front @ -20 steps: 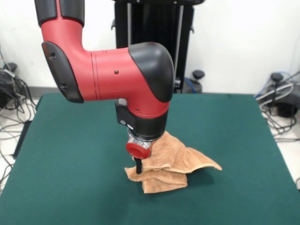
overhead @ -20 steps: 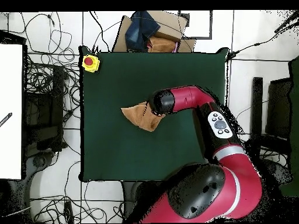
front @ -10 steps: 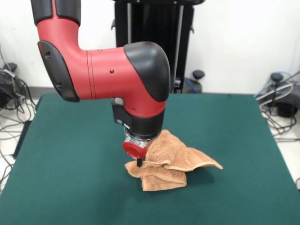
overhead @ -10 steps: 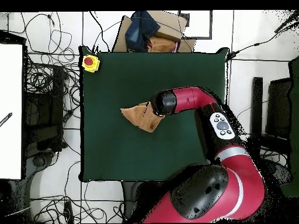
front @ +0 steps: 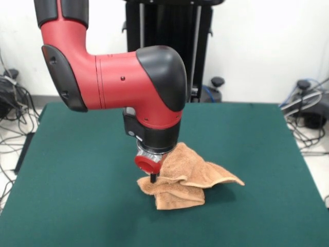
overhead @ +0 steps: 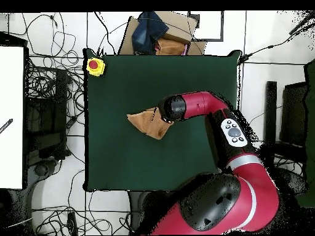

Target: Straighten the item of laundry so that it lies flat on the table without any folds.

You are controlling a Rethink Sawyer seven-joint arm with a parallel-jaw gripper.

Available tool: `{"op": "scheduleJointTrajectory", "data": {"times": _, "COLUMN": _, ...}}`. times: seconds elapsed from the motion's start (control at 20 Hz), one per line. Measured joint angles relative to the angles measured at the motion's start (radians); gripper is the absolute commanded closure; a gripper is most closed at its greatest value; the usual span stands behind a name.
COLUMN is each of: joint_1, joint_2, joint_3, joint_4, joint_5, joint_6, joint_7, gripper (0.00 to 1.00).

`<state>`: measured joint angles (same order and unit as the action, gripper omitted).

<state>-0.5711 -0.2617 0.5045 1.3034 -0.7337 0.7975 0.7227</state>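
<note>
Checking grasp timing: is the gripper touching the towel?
Touching. Front view: the gripper tip presses into the crumpled towel, no gap between them.

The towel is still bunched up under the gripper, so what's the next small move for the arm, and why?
Probably lift a little and draw the held edge outward over bare table. The towel lies crumpled in stacked folds, with one corner pointing away from the arm, and the gripper sits down at the opposite end of the heap. Whether it actually holds cloth cannot be seen, so confirm the grasp first.

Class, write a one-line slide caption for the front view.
Robot gripper pressed into a crumpled orange towel on a green table.
</note>
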Motion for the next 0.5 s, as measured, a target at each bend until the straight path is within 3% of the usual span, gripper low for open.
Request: {"op": "scheduleJointTrajectory", "data": {"times": 0.5, "joint_1": 0.002, "joint_2": -0.008, "joint_3": -0.005, "joint_4": 0.007, "joint_5": 0.000, "joint_6": 0.000, "joint_7": 0.000, "gripper": 1.00}}
